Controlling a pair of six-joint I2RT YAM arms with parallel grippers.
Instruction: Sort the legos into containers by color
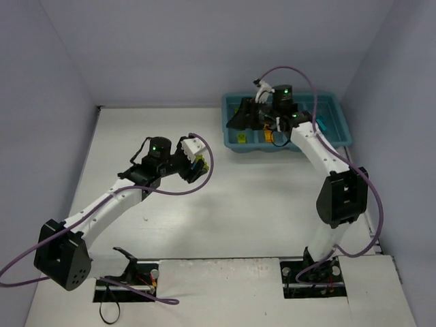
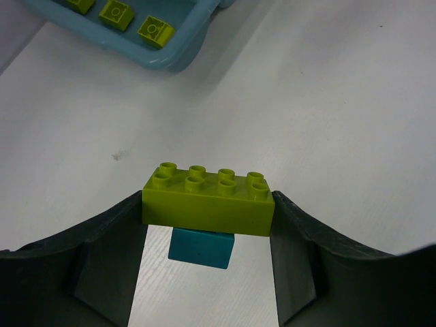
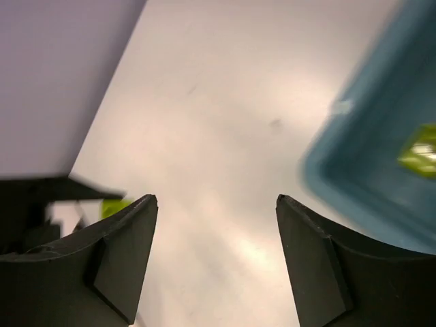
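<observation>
My left gripper [image 2: 208, 206] is shut on a green eight-stud lego [image 2: 204, 199] with a small cyan-blue lego [image 2: 200, 248] stuck beneath it, held above the table. In the top view this gripper [image 1: 197, 164] is left of the teal tray [image 1: 346, 131]. The tray's corner [image 2: 174, 60] holds several green legos [image 2: 155, 30]. My right gripper [image 3: 216, 201] is open and empty. It hovers at the tray's left end [image 1: 240, 117]. The tray wall [image 3: 340, 170] and a blurred green lego [image 3: 419, 150] show on its right.
The tray stands at the back right against the enclosure walls. Small yellow [image 1: 240, 138], orange [image 1: 269, 136] and cyan [image 1: 320, 125] pieces lie in its compartments. The right arm [image 1: 327, 157] reaches across the tray. Purple cables trail from both arms.
</observation>
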